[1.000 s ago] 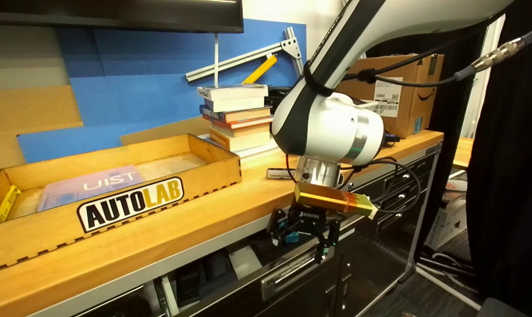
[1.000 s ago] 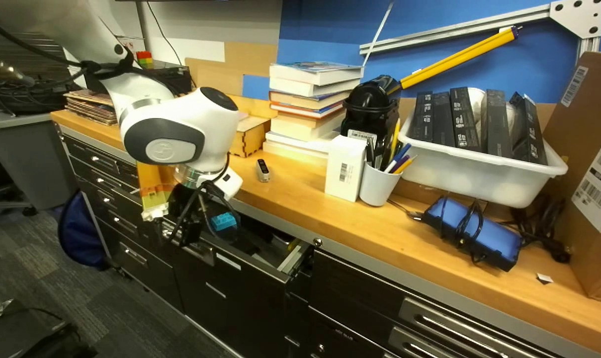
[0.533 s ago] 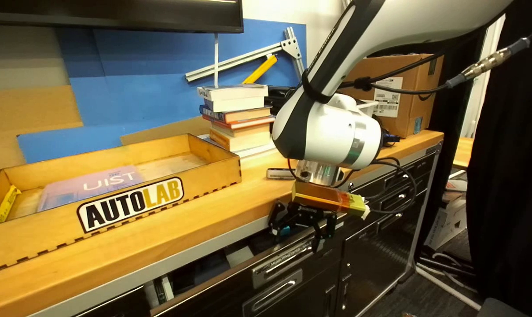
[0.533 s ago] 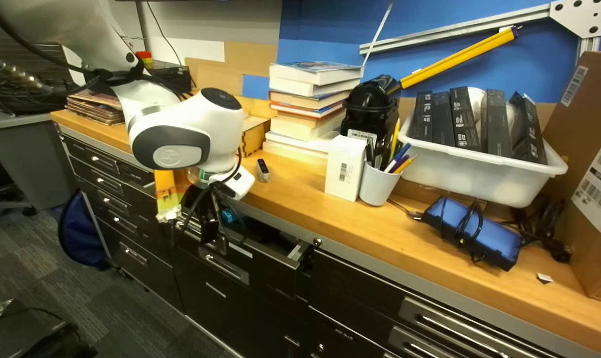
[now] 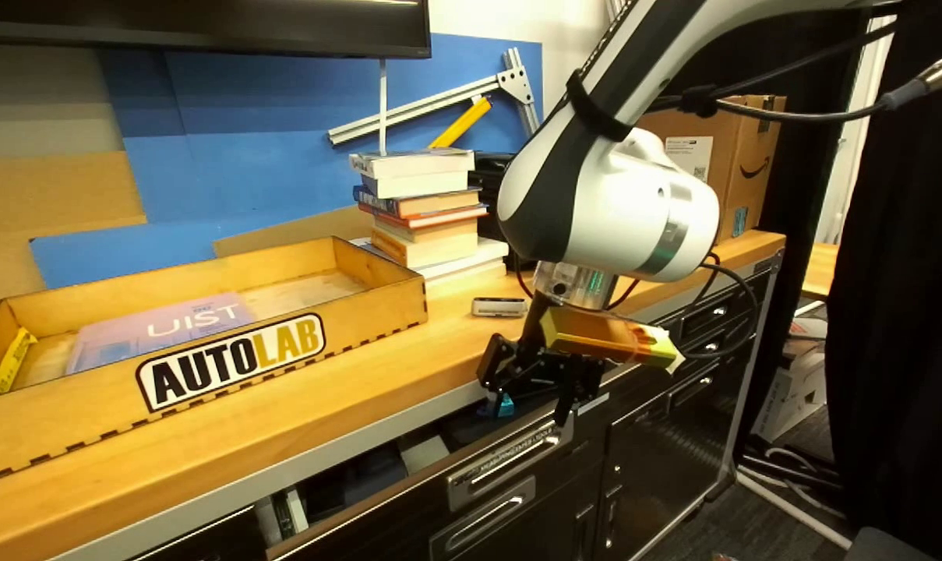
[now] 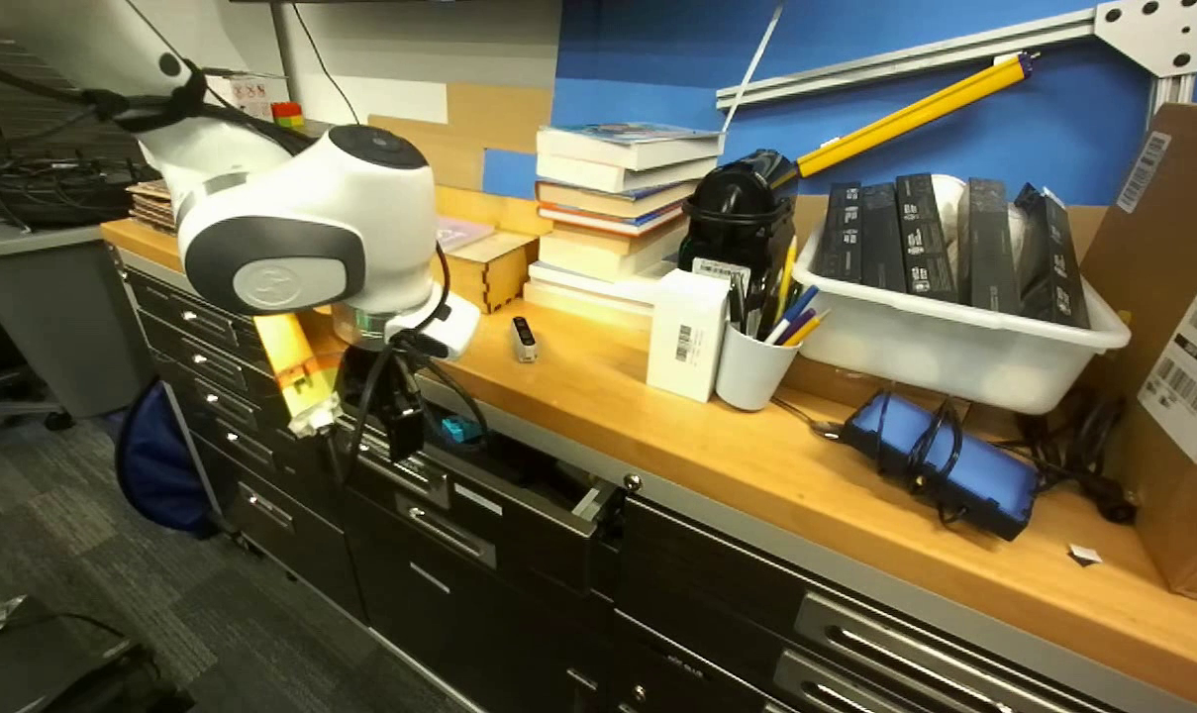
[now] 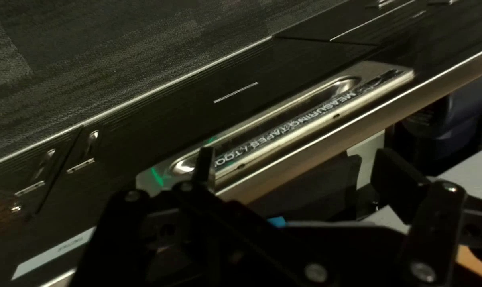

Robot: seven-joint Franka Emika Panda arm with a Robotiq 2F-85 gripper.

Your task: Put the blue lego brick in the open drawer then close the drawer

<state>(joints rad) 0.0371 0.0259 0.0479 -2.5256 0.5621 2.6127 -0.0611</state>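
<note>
The drawer (image 5: 486,467) is partly open. Its front edge (image 7: 344,127) and dark inside show in the wrist view. The blue lego brick (image 5: 506,405) lies inside the drawer opening, near the worktop side; it also shows in an exterior view (image 6: 461,429). In the wrist view only a corner of the brick (image 7: 278,221) shows past the gripper's linkage. My gripper (image 5: 527,409) is open, with nothing between its fingers. In the wrist view (image 7: 300,171) one finger appears over the handle plate and the other over the drawer's inside, so the jaws straddle the front edge.
The wooden worktop (image 5: 346,389) overhangs the drawer's back part. A small grey oblong piece (image 5: 499,307) lies on it. A wooden tray (image 5: 284,351), stacked books (image 5: 424,206) and a white bin (image 6: 954,347) stand on it. A yellow-orange piece (image 5: 603,336) is fixed to the wrist.
The drawer front has moved inward and the opening has narrowed between a second and half a second ago. Since then the gripper has risen and drawn back from it, staying open.
</note>
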